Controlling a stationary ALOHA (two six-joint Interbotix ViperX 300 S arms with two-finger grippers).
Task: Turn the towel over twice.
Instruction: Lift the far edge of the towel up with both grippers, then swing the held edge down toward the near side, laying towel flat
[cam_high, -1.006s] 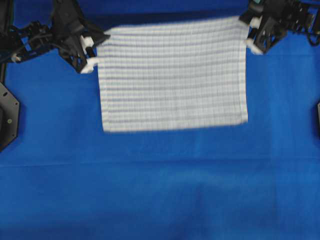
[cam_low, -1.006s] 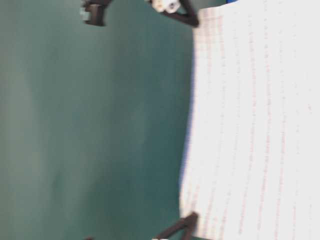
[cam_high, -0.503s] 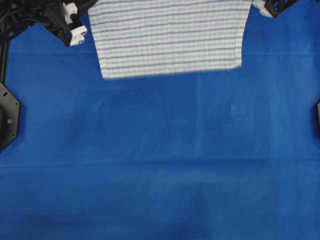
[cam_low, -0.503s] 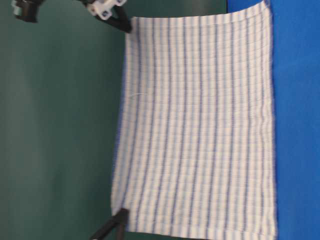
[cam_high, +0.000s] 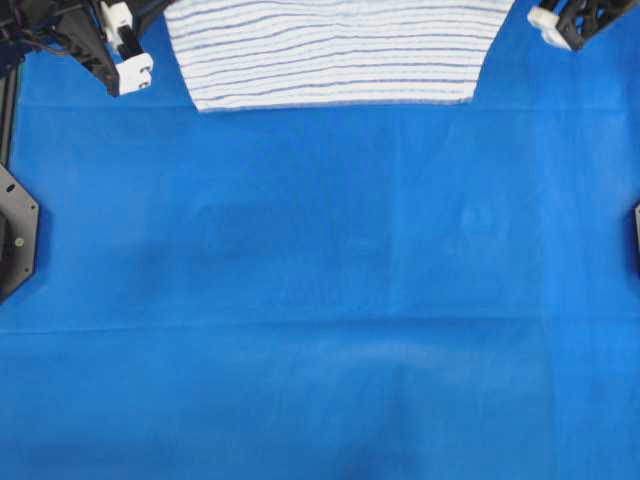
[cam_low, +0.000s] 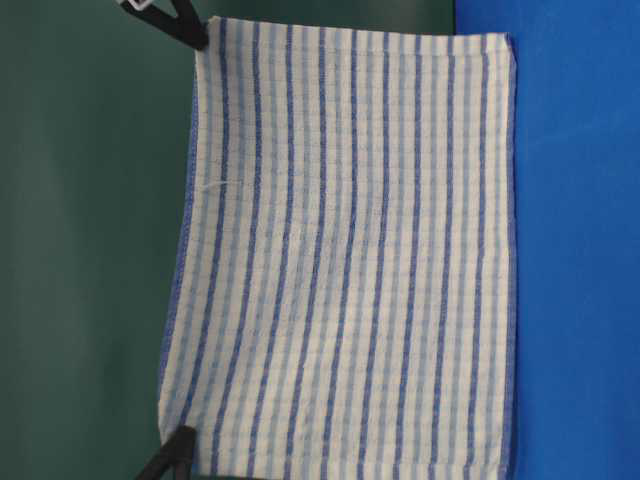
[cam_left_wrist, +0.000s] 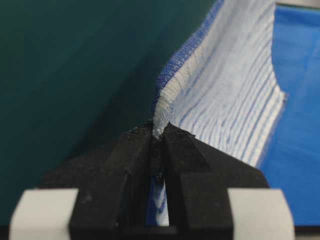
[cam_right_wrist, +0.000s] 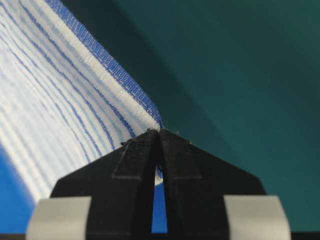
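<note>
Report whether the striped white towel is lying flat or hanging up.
Hanging, spread out. The white cloth towel with blue stripes is held up by two corners, each pinched in black fingers, above the blue table covering.

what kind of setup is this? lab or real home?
Most likely a lab bench, not a home: a plain blue table covering, a bare dark-green backdrop, and two robot arms, left pincer and right pincer, each shut on a corner of the striped towel.
</note>
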